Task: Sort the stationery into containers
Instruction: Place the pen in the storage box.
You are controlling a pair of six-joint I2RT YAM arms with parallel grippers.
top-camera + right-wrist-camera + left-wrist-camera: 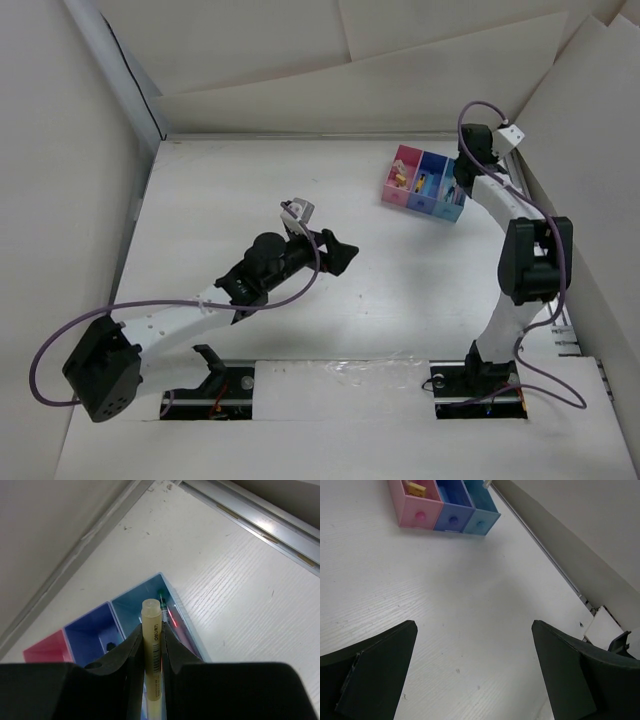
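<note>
Right wrist cam shows what the top view hides: right gripper (pixel 151 632) pinching a yellowish pen (pixel 151 614) above the light-blue bin (pixel 131 606), green-tipped pen (pixel 161 599) inside; left gripper (pixel 475 670) spread wide over the worktop (pixel 470 600).

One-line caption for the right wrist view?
Right gripper grips a pale yellow pen over the light-blue bin, next to the dark-blue bin.
</note>
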